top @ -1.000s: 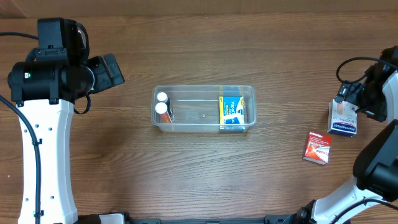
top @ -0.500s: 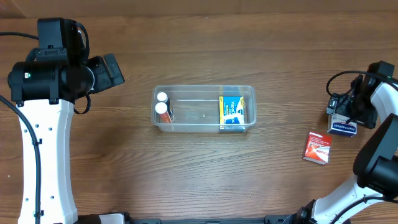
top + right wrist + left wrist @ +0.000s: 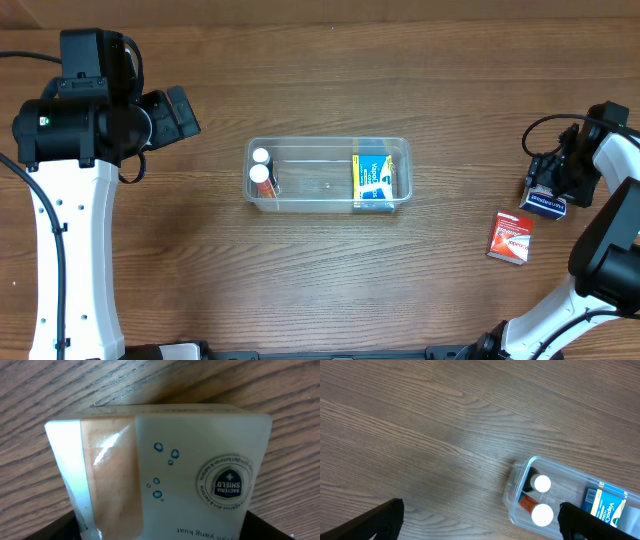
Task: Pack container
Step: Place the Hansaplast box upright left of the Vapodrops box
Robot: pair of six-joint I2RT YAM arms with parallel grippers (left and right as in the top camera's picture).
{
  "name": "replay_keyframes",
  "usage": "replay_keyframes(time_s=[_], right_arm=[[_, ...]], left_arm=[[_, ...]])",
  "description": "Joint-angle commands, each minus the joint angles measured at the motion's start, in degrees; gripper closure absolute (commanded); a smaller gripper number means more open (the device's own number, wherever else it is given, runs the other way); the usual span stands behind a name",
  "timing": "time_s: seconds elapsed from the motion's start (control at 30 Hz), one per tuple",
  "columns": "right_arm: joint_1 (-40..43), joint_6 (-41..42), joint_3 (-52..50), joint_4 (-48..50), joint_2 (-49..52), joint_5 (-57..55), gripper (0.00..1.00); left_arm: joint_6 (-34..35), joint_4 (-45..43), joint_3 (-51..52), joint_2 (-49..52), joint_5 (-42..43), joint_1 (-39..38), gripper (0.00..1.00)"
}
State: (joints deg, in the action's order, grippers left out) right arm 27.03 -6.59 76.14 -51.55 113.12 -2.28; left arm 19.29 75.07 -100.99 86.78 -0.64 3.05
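Right gripper [image 3: 548, 186] has dropped from beside the white box [image 3: 548, 204] to sit right over it, while the left arm has not shifted.

At the far left, the left gripper [image 3: 480, 517] hangs above bare table [image 3: 200, 280], its fingers [image 3: 382, 519] spread wide with nothing between them. The container [image 3: 328, 141] lies at mid-table, well apart from both arms. At its left end stand two white-capped bottles [image 3: 260, 165]; a blue box [image 3: 374, 180] lies at its right end, and the middle is bare. Further right, a red box [image 3: 511, 238] lies flat on the wood, near the white box and apart from it. From the right wrist, the white box fills the view, with a tan strip down its face and a round "Bacteria Shield" seal. Dark finger parts flank its lower corners, but whether they pinch it cannot be told.
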Motion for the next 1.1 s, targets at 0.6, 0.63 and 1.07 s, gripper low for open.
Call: replay_keyframes(time_s=[0.6, 0.63, 1.07], right_arm=[[-37.9, 17.6, 11.0, -12.7, -31.0, 1.1, 0.32], [-40.7, 19.1, 11.0, -12.5, -31.4, 1.1, 0.33], [-62.2, 36.1, 10.9, -3.0, -13.9, 1.2, 0.32]], left_arm=[[-1.5, -0.3, -0.3, 0.2, 0.0, 0.0, 0.0], [-1.5, -0.3, -0.3, 0.2, 0.0, 0.0, 0.0], [-1.5, -0.3, -0.3, 0.2, 0.0, 0.0, 0.0]])
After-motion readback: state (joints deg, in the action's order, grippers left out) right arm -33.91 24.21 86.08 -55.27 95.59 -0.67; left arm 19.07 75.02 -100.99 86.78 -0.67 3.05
